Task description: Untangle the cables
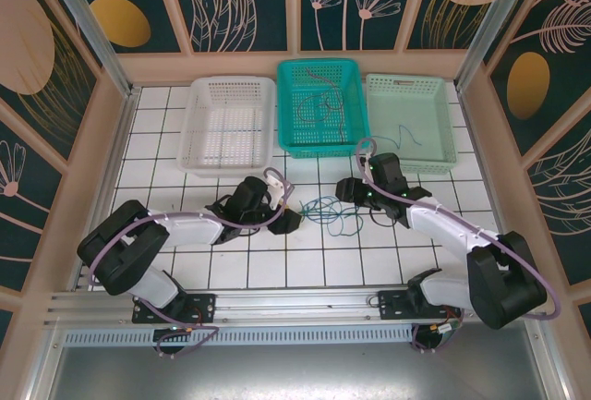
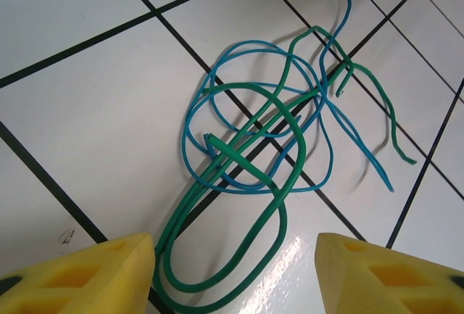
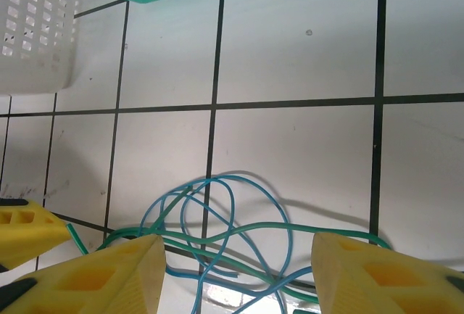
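Cables (image 2: 225, 153), one green, one blue, tangled between spread left pincer (image 2: 235, 259) and spread right pincer (image 3: 239, 259); three baskets (image 1: 323, 151) beyond.

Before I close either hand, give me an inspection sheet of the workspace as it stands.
Surface: white tiled table, black grid lines.
Job's things: green cable and blue cable looped through each other between the arms; thin cables in the teal basket; loose blue cable in the pale green basket.
Clutter: white basket.
Grippers: left gripper open, green loops between its fingers; right gripper open over the tangle.
Cables: purple arm cables, apart from the tangle.
Surroundings: patterned wall panels.
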You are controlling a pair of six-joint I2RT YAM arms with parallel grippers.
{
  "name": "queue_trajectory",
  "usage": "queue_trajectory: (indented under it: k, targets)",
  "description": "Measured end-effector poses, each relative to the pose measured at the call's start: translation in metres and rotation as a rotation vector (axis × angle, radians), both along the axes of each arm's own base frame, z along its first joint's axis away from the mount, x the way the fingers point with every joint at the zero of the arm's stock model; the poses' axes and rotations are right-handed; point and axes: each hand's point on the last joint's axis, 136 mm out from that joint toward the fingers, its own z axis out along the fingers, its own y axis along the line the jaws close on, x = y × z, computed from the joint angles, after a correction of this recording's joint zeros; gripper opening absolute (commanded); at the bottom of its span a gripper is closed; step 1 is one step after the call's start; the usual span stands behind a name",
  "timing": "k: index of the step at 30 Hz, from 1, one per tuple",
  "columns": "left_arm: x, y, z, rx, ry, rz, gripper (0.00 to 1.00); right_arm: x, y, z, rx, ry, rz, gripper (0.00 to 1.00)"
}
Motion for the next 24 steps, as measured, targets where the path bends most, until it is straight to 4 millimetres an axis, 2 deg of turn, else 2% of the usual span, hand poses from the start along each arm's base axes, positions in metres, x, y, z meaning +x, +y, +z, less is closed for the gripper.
queue_trajectory:
  k: [4, 9, 15, 21, 24]
  targets:
    - [0.0, 0.0, -0.001, 0.014, -0.026, -0.021, 0.6, 0.0, -0.001, 0.0, -0.003, -0.001, -0.003, 0.57]
    - [0.0, 0.002, -0.011, 0.048, -0.036, -0.038, 0.51, 0.001, -0.001, 0.0, -0.006, -0.002, -0.007, 0.57]
    - [-0.001, 0.002, -0.019, 0.077, -0.041, -0.061, 0.54, 0.003, -0.005, -0.001, -0.022, -0.01, -0.022, 0.58]
    - [0.001, 0.0, -0.021, 0.08, -0.046, -0.072, 0.37, 0.005, -0.007, -0.003, -0.035, -0.011, -0.034, 0.58]
    - [0.002, -0.004, -0.021, 0.072, -0.043, -0.083, 0.21, 0.005, -0.008, -0.003, -0.039, -0.011, -0.038, 0.59]
